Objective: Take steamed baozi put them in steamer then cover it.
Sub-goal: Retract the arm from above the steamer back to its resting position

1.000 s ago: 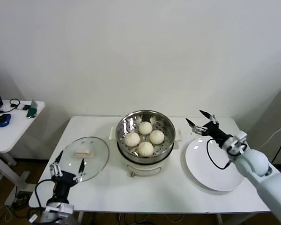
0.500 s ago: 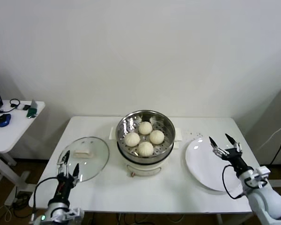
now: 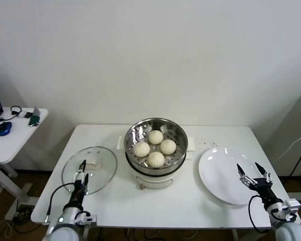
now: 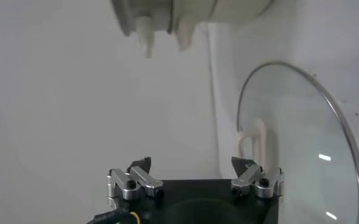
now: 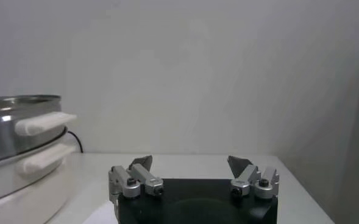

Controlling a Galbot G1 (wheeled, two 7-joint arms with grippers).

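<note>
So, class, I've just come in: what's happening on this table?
Four baozi sit in the steamer. The glass cover lies on the table to its left, not yet on. The plate is bare. The left gripper hovers open at the cover's near edge; the right gripper, open and empty, hangs by the plate.

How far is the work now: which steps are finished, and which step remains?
Done: all four baozi sit in the steamer, and the white plate is bare. In hand: nothing; the left gripper is open near the cover, the right gripper open over the plate's near edge. Left: the cover lies on the table, beside the steamer, not on it.
</note>
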